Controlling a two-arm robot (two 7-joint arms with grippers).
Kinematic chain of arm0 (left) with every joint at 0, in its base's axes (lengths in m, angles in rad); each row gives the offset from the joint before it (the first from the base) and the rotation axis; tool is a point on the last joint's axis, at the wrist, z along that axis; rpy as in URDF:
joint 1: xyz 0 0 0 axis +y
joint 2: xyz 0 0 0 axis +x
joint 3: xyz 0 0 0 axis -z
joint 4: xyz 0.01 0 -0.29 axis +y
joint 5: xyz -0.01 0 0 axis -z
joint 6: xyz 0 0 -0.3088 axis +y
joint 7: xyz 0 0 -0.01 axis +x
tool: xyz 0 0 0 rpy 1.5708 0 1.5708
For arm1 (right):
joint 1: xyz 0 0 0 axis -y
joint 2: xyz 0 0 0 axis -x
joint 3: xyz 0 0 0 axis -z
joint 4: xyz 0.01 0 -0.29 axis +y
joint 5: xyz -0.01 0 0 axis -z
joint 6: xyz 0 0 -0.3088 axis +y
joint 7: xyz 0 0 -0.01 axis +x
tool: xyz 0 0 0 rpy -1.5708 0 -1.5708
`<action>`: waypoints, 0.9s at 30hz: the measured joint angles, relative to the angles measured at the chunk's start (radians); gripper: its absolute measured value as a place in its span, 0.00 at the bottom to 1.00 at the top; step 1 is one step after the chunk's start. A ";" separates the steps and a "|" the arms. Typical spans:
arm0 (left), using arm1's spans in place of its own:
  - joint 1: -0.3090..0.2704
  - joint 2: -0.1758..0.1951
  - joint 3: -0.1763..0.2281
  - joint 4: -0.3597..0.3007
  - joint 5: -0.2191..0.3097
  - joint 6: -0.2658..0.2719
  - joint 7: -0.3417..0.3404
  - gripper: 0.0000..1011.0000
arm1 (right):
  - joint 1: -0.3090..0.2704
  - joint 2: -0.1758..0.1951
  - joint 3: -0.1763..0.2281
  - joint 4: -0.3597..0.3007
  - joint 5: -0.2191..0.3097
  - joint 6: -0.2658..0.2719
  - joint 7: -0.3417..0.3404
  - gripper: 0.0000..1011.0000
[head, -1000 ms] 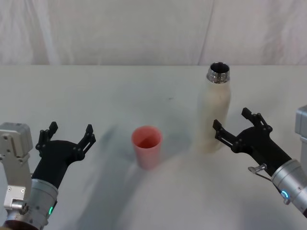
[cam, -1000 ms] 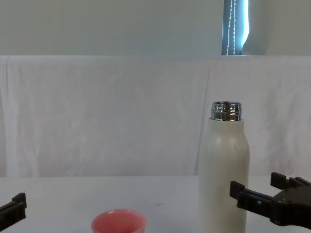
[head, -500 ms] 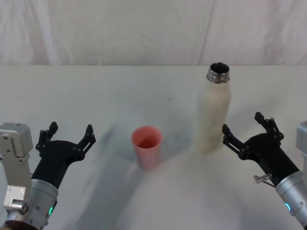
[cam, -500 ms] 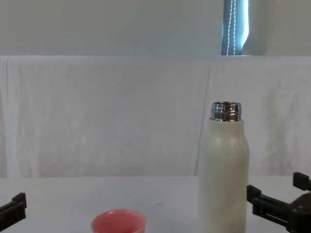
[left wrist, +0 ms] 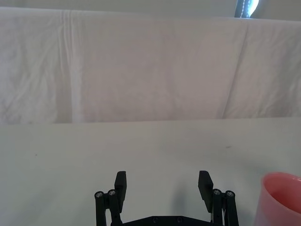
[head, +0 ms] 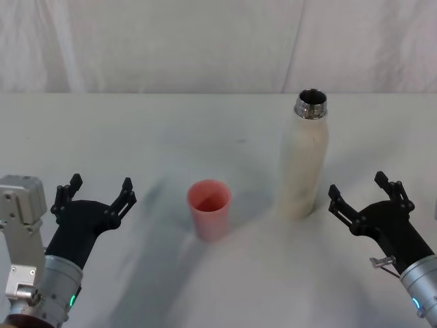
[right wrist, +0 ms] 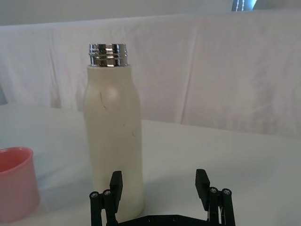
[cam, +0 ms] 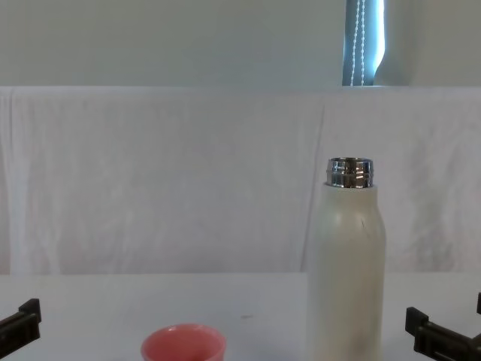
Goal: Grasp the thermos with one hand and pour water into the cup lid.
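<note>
Fingers on the right gripper (head: 367, 197) are spread wide and empty just right of the upright thermos (head: 302, 161), so I'd slide in level around mid-body before squeezing, cup lid (head: 209, 208) sitting left on the counter (head: 171, 130), left gripper (head: 95, 194) open, idle.

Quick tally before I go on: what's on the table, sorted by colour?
Cream-white: 1, the thermos
Pink: 1, the cup lid
Total: 2
</note>
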 joint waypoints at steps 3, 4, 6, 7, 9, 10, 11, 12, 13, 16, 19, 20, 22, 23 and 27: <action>0.000 0.000 0.000 0.000 0.000 0.000 0.000 0.99 | 0.000 -0.005 0.005 0.008 -0.001 -0.003 0.001 0.99; 0.000 0.000 0.000 0.000 0.000 0.000 0.000 0.99 | 0.001 -0.009 0.007 0.012 -0.001 -0.004 0.001 0.99; 0.000 0.000 0.000 0.000 0.000 0.000 0.000 0.99 | 0.002 -0.013 0.009 0.017 -0.001 -0.006 0.002 0.99; 0.000 0.000 0.000 0.000 0.000 0.000 0.000 0.99 | 0.003 -0.015 0.010 0.020 -0.001 -0.007 0.004 0.99; 0.000 0.000 0.000 0.000 0.000 0.000 0.000 0.99 | 0.005 -0.020 0.010 0.028 -0.003 -0.010 0.006 0.99; 0.000 0.000 0.000 0.000 0.000 0.000 0.000 0.99 | 0.006 -0.022 0.010 0.031 -0.004 -0.011 0.006 0.99; 0.000 0.000 0.000 0.000 0.000 0.000 0.000 0.99 | 0.007 -0.024 0.009 0.033 -0.006 -0.012 0.006 0.99; 0.000 0.000 0.000 0.000 0.000 0.000 0.000 0.99 | 0.010 -0.030 0.006 0.041 -0.011 -0.016 0.006 0.99; 0.000 0.000 0.000 0.000 0.000 0.000 0.000 0.99 | 0.010 -0.030 0.006 0.041 -0.011 -0.016 0.006 0.99; 0.000 0.000 0.000 0.000 0.000 0.000 0.000 0.99 | 0.012 -0.042 0.001 0.052 -0.023 -0.025 0.003 0.99; 0.000 0.000 0.000 0.000 0.000 0.000 0.000 0.99 | 0.015 -0.051 -0.002 0.058 -0.029 -0.028 0.000 0.99; 0.000 0.000 0.000 0.000 0.000 0.000 0.000 0.99 | 0.016 -0.052 -0.002 0.059 -0.030 -0.028 0.000 0.99; 0.000 0.000 0.000 0.000 0.000 0.000 0.000 0.99 | 0.018 -0.056 -0.003 0.061 -0.031 -0.029 0.000 0.99; 0.000 0.000 0.000 0.000 0.000 0.000 0.000 0.99 | 0.018 -0.056 -0.003 0.061 -0.031 -0.029 0.000 0.99; 0.000 0.000 0.000 0.000 0.000 0.000 0.000 0.99 | 0.021 -0.061 -0.004 0.065 -0.036 -0.028 0.000 0.99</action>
